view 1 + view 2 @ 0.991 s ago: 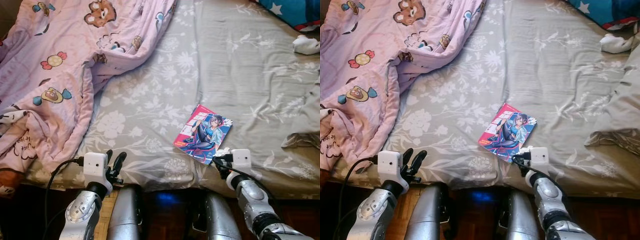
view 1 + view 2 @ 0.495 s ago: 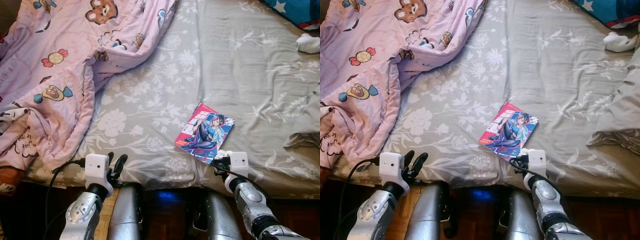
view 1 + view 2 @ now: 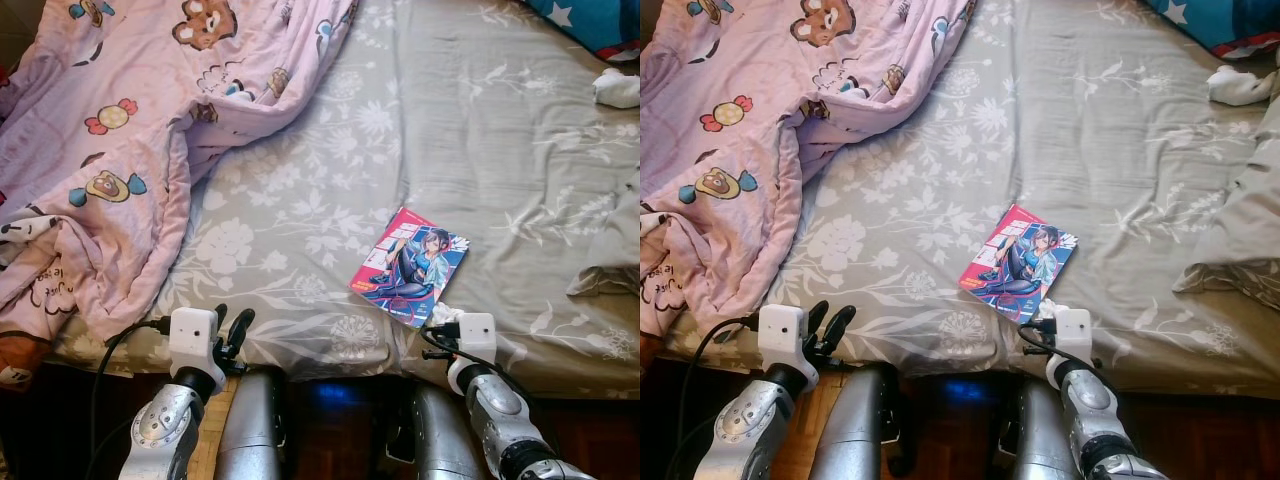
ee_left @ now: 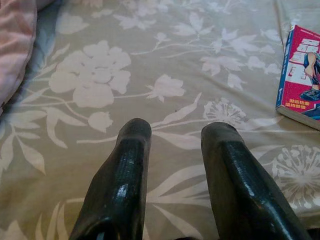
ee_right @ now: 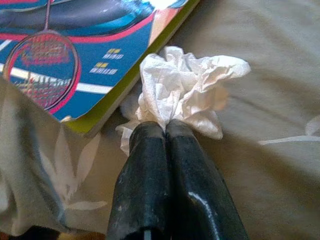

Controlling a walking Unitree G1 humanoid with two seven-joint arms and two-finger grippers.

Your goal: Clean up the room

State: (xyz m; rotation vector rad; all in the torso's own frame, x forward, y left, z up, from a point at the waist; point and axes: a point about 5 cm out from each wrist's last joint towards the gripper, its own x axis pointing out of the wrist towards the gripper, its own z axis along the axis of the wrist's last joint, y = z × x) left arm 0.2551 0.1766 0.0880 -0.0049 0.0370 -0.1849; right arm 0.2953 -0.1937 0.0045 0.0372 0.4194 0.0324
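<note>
On the left, the pink blanket (image 3: 110, 170) is lying bunched up. My left gripper (image 4: 177, 135) is resting spread apart over the bed sheet (image 3: 300, 230), holding nothing. The comic book (image 3: 408, 266) is lying near the bed edge. My right gripper (image 5: 165, 127) is pinching the crumpled tissue (image 5: 182, 92) tight, just beside the book. I think I should be lifting slowly, keeping the squeeze firm, not dragging the book.
</note>
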